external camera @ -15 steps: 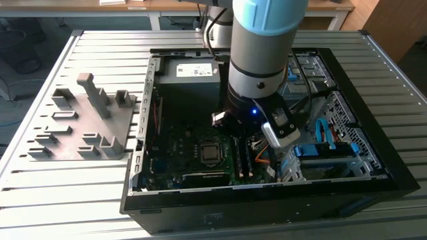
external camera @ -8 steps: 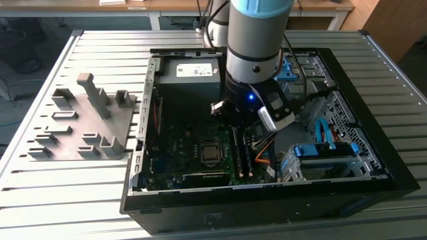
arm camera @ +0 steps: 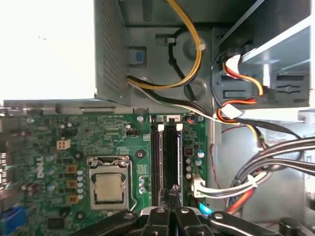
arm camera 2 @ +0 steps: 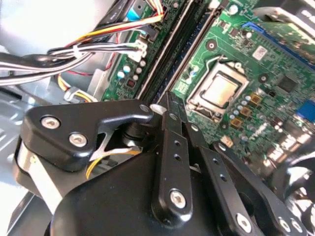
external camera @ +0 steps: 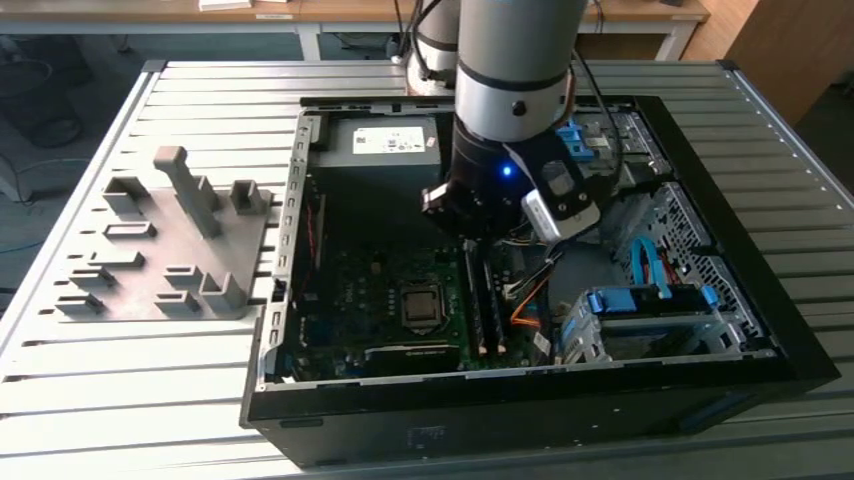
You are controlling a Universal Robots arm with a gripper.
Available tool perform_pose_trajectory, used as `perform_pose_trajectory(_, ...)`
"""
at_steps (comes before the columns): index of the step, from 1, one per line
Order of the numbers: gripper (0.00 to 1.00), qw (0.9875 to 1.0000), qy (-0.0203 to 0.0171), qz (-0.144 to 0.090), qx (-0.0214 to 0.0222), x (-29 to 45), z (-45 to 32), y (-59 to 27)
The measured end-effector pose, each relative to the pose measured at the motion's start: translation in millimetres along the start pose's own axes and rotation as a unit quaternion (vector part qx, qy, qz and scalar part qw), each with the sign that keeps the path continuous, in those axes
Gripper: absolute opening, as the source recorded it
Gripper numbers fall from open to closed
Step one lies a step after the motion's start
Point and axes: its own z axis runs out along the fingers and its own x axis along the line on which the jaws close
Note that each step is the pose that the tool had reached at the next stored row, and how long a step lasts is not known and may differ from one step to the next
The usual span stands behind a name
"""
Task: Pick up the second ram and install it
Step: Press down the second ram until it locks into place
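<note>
Gripper (arm camera: pixel 172 192) fingers closed together above the second ram (arm camera: pixel 172 157); near-identical ram stick (arm camera: pixel 156 160) alongside; cable bundle (arm camera: pixel 256 172) nearby

Open computer case (external camera: pixel 747 330) on slatted table (external camera: pixel 200 90); grey fixture blocks (external camera: pixel 167 245) beside it; processor seated in socket (arm camera: pixel 109 188) on motherboard.

The exterior view looks down at an angle from beyond one side of the slatted surface (external camera: pixel 200 400), far enough back to take in the whole open computer case (external camera: pixel 534 400), which fills the centre and right of the frame, with the arm (external camera: pixel 514 90) descending from the top.

Both wrist views sit close above the motherboard (arm camera: pixel 59 147) — the first faces it nearly square on, with the hand (arm camera: pixel 171 191) at the bottom edge; the second looks obliquely past the linkage in the lower frame.

All three share the processor socket (arm camera: pixel 108 187) and memory slots (arm camera: pixel 165 157).
</note>
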Motion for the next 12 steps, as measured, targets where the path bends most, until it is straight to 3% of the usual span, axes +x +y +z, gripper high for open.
perform_pose_trajectory(5, 0.10, 1.0000, 0.0000, 0.000, 0.0001, -0.3, -9.8, -0.3)
perform_pose_trajectory(12, 0.10, 1.0000, 0.0000, 0.000, 0.0000, -0.3, -10.0, -0.3)
